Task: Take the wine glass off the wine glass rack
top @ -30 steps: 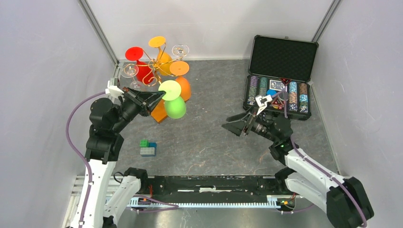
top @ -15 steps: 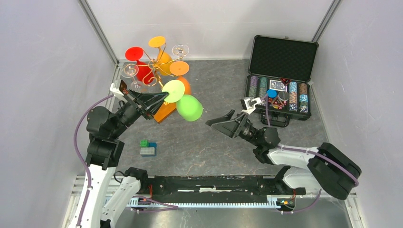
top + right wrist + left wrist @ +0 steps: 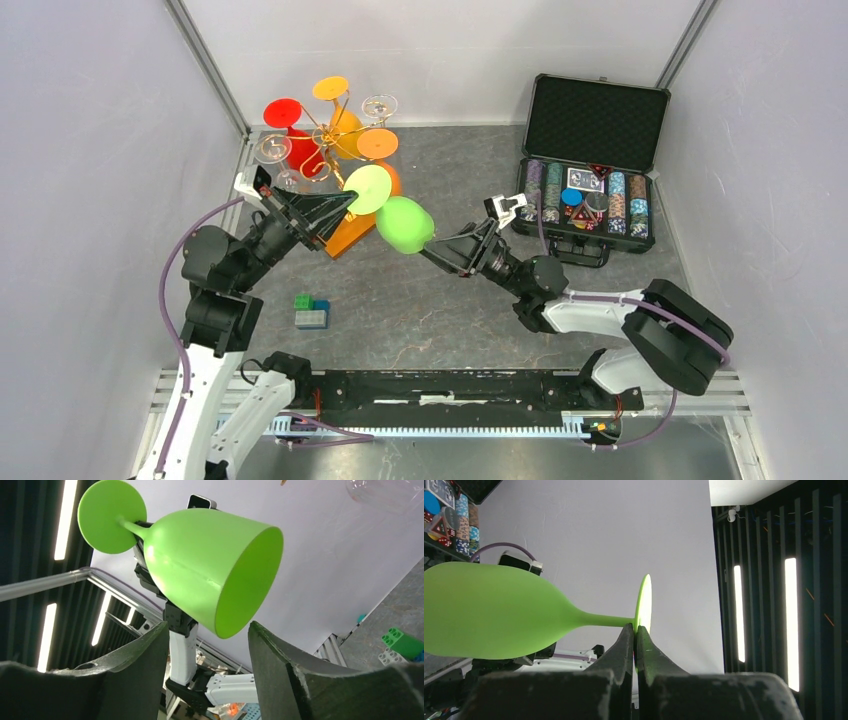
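Note:
The green wine glass (image 3: 405, 224) lies sideways in the air, off the wine glass rack (image 3: 326, 137) and to the right of its orange base (image 3: 343, 237). My left gripper (image 3: 345, 206) is shut on the glass's flat foot (image 3: 644, 602), its jaws pinching the disc's edge (image 3: 635, 630). The bowl (image 3: 210, 565) points its open mouth toward my right gripper (image 3: 433, 248). That gripper (image 3: 207, 630) is open, and the bowl's rim hangs just between its fingertips (image 3: 157, 640) without touching them.
Red, orange and clear glasses (image 3: 282, 112) still hang on the rack. An open black case of poker chips (image 3: 590, 150) sits at the back right. Small toy bricks (image 3: 311, 312) lie on the grey table in front of the left arm.
My left gripper has lifted the green glass a little higher. The right arm has swung left to meet the bowl, and its jaws have narrowed somewhat.

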Available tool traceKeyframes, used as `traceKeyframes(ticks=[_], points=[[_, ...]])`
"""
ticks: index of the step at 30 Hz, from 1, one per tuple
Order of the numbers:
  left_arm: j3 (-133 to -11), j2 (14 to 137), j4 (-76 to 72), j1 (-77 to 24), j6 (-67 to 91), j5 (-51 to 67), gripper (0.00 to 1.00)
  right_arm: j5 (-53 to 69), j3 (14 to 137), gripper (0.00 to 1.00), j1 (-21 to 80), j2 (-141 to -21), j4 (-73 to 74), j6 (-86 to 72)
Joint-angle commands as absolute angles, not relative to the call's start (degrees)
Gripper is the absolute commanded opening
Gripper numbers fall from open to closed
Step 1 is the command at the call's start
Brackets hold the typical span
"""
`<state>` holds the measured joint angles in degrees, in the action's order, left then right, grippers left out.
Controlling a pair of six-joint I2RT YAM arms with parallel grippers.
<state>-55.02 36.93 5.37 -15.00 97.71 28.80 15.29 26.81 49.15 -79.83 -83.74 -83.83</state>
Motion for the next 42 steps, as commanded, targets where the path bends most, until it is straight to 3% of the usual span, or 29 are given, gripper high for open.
traceKeyframes(ticks=[1, 5, 9, 11, 16, 22, 24, 26, 28, 34, 40, 42], points=[[-54.3, 36.9, 0.2, -15.5, 102.1, 27.1, 0.02, 12.0, 28.6, 0.58, 49.5, -79.7, -112.2, -84.8], [-51.5, 34.9, -4.3, -15.6, 104.3, 25.2, 0.02, 8.9, 26.8, 0.52, 49.7, -76.6, -112.2, -80.3], [-49.7, 34.1, -5.3, -15.6, 106.2, 24.2, 0.02, 9.6, 29.0, 0.69, 49.7, -75.4, -110.6, -75.7], [-49.1, 34.8, -5.9, -15.6, 108.1, 24.9, 0.02, 9.9, 31.1, 0.69, 49.8, -76.5, -110.7, -75.6], [-48.1, 37.4, -8.8, -15.6, 111.2, 25.9, 0.02, 9.9, 34.8, 0.52, 49.8, -78.6, -111.7, -76.4], [-47.9, 38.8, -13.4, -15.5, 112.8, 24.0, 0.02, 9.0, 35.1, 0.18, 49.9, -79.3, -111.5, -75.7], [-48.0, 38.5, -13.2, -15.6, 111.7, 23.1, 0.06, 8.9, 35.2, 0.09, 49.8, -79.4, -111.0, -75.2], [-48.4, 38.4, -12.4, -15.6, 109.9, 22.6, 0.12, 8.9, 35.5, 0.01, 49.7, -79.2, -109.7, -74.3], [-48.6, 38.5, -11.8, -15.6, 108.4, 22.4, 0.21, 8.7, 35.9, 0.00, 49.7, -78.7, -108.3, -72.8], [-49.3, 39.8, -12.1, -15.6, 102.4, 23.4, 0.70, 7.0, 36.7, 0.00, 49.0, -72.5, -95.0, -63.1], [-49.7, 40.0, -7.4, -15.6, 91.8, 24.5, 0.99, -1.5, 39.1, 0.00, 49.0, -57.1, -60.2, -42.0], [-50.2, 40.1, -5.7, -15.5, 87.7, 24.9, 1.00, -6.7, 42.0, 0.00, 49.1, -53.2, -46.6, -36.2]])
